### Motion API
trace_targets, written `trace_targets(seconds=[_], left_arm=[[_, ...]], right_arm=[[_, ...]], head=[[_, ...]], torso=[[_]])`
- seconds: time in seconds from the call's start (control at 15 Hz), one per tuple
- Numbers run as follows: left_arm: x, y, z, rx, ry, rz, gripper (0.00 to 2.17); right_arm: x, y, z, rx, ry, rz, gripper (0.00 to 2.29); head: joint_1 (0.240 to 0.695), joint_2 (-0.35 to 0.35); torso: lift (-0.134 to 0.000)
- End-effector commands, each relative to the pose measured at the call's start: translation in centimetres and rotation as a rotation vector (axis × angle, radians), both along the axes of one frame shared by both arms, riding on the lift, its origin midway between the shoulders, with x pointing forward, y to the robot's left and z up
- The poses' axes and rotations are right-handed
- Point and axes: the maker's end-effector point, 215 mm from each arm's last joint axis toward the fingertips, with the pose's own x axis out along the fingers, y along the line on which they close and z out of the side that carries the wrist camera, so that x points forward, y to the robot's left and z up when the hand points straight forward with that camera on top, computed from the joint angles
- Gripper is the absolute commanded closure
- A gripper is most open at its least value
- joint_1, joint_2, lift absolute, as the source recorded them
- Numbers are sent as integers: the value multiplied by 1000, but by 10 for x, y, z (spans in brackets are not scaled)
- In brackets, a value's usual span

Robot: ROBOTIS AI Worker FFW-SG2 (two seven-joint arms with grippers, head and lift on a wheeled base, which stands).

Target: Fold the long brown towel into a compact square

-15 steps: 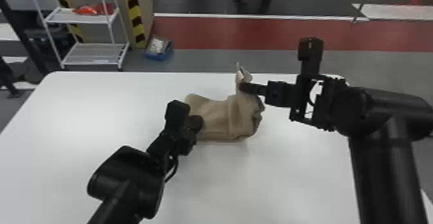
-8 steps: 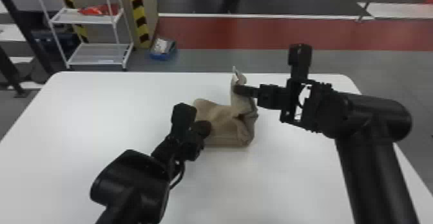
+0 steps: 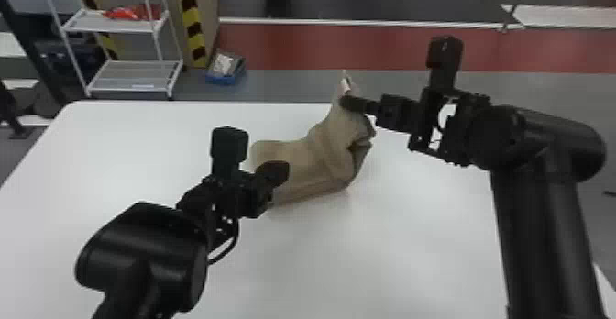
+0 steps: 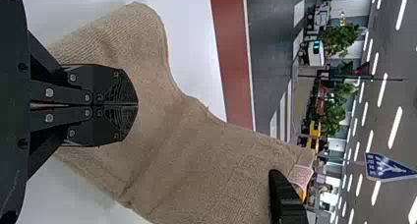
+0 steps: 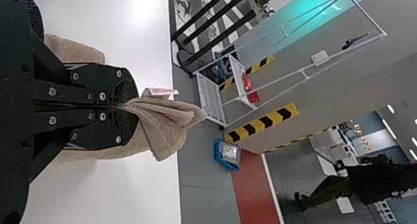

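The brown towel (image 3: 311,157) is gathered at the middle of the white table, its right part pulled upward in a slanting fold. My left gripper (image 3: 277,173) is over its left part; in the left wrist view, the left gripper (image 4: 137,105) has its fingers together on top of the cloth (image 4: 192,155). My right gripper (image 3: 348,102) holds the towel's raised corner above the table, near the far edge. In the right wrist view, the right gripper (image 5: 129,106) is shut on bunched cloth (image 5: 164,123), with a pale tag (image 5: 160,92) beside the fingertips.
The white table (image 3: 389,249) extends around the towel. Beyond its far edge stand a white wire shelf (image 3: 133,73) holding red items and a blue bin (image 3: 224,68) on the floor.
My right gripper has risen with the towel's corner, drawing the right part of the cloth higher. My left gripper has also risen over the left part.
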Motion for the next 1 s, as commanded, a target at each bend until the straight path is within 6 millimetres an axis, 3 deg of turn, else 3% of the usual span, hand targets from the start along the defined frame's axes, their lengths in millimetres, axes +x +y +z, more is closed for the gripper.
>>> trace_targets(seconds=[0.0, 0.07, 0.2, 0.33, 0.53, 0.67, 0.93], left_arm=[[-3, 7, -8, -1, 23, -3, 1892], [-4, 6, -13, -6, 30, -15, 1892], [3, 21, -22, 7, 29, 9, 1892], [14, 39, -19, 5, -4, 40, 1892], [17, 60, -29, 18, 19, 53, 1892], [14, 61, -37, 18, 33, 50, 1892], [10, 55, -41, 8, 45, 29, 1892]], right_arm=[[-1, 4, 2, -10, 28, 14, 1207], [-3, 8, 3, -16, 31, 23, 1207], [-5, 19, 8, -26, 34, 49, 1207], [-12, 28, 10, -42, 46, 75, 1207], [-16, 40, 8, -89, 60, 97, 1207], [-15, 46, 5, -119, 63, 109, 1207], [-13, 59, -19, -192, 87, 129, 1207]], head=[[695, -44], [695, -42], [695, -32], [695, -16], [695, 21], [695, 37], [695, 57]], torso=[[-120], [-120], [-120], [-120], [-120], [-120], [-120]])
